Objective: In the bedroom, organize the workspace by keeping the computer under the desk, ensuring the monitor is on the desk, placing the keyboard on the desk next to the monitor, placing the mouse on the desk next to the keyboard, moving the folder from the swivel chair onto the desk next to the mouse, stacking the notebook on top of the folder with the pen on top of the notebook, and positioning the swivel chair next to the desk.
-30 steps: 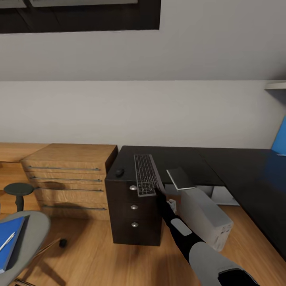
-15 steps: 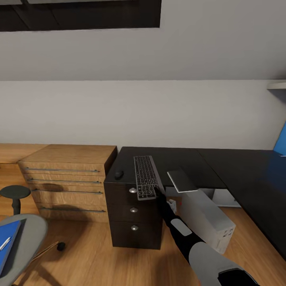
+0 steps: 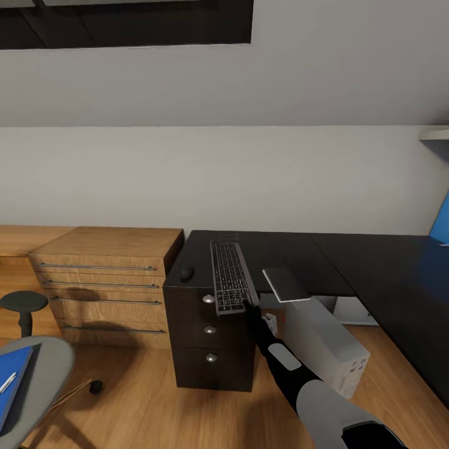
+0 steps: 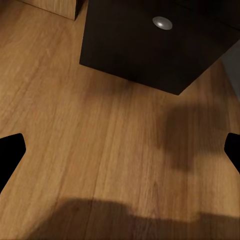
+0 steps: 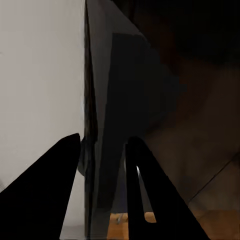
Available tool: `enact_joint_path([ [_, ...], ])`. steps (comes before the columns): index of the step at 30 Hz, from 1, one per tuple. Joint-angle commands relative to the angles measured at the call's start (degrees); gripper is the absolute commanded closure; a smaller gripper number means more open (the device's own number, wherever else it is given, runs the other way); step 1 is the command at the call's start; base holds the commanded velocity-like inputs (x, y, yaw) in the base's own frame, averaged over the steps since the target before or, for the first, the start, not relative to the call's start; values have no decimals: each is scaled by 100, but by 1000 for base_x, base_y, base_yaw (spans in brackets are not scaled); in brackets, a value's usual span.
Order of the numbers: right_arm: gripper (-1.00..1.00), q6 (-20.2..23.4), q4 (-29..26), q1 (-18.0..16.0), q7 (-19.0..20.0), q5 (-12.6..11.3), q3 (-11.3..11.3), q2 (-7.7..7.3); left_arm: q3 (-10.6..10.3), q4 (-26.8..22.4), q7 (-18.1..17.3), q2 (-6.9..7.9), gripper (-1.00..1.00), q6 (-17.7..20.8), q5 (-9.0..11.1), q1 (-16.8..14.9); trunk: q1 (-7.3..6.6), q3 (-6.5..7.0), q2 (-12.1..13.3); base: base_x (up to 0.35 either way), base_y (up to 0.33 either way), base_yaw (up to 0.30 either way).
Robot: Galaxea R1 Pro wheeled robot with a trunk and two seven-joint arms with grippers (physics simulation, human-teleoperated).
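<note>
The right gripper [image 3: 251,304] clamps the near end of the keyboard [image 3: 229,276], which it holds up over the desk [image 3: 293,252] edge. The mouse [image 3: 187,272] sits just left, the computer [image 3: 324,343] is on the floor to its right. The folder [image 3: 11,380] and pen [image 3: 7,382] wait on the swivel chair [image 3: 47,368]. The left gripper [image 4: 120,150] hangs open over the floor.

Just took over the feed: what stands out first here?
The keyboard is held lengthwise above the black desk, its near end jutting past the edge above the drawer unit, with the right claw at that end. The small mouse sits beside it, and the pale computer leans on the floor below.
</note>
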Motion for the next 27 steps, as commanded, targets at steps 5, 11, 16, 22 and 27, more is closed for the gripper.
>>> enact_joint_path([
  [5,100,18,9,-3,20,-45,22,0,-21,-6,24,2,-100,-48,54,-3,-44,31,78,0,0,0],
  [11,100,10,-8,-3,51,-36,22,0,-31,-6,31,1,-100,-49,40,-3,-176,139,319,0,0,0],
  [16,100,5,-81,-3,66,-33,22,0,-35,-6,36,-1,-100,-49,28,-3,-286,229,519,0,0,0],
  [22,100,1,-902,205,50,-24,22,0,-36,-6,36,-2,-100,-49,25,-4,-418,336,760,0,0,0],
  [27,100,9,-1437,430,11,-23,22,0,-35,-6,33,-1,-100,-49,25,-3,-527,426,960,0,0,0],
])
